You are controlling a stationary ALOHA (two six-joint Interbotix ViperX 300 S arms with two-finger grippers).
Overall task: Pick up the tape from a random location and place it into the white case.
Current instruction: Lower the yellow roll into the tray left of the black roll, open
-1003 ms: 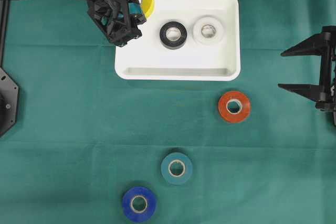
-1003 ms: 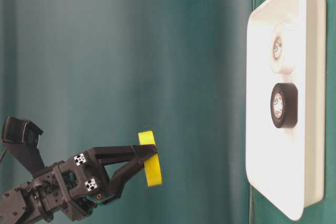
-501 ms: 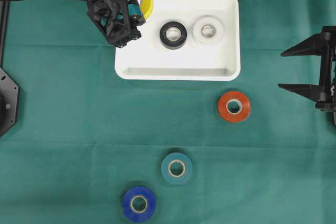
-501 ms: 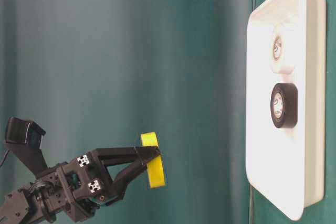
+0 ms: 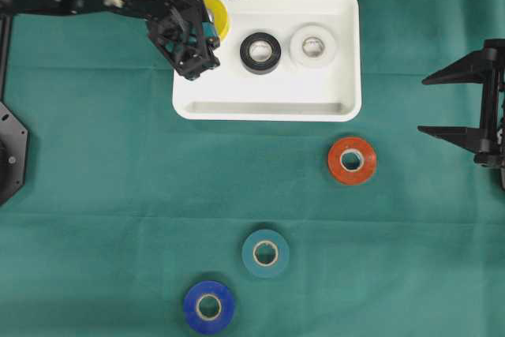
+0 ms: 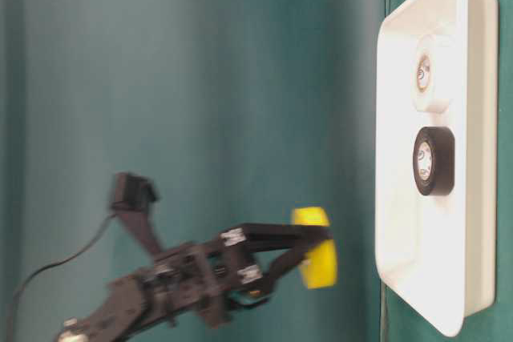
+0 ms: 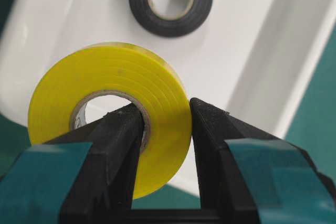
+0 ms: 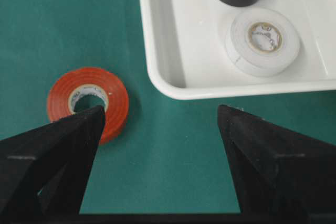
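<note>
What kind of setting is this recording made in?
Most likely a robot lab tabletop rig, not a home or workshop. A plain green cloth covers the whole surface, tape rolls such as the orange tape roll lie spread out near a white case, and two black robot arms work from opposite sides.

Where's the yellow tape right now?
In the overhead view the yellow tape sits top left, clamped in the left gripper over the white case's left end, beside the black tape.

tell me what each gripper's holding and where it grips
The left gripper pinches the yellow roll of tape through its ring wall, one finger in the core, one outside. The right gripper is open, holding nothing.
</note>
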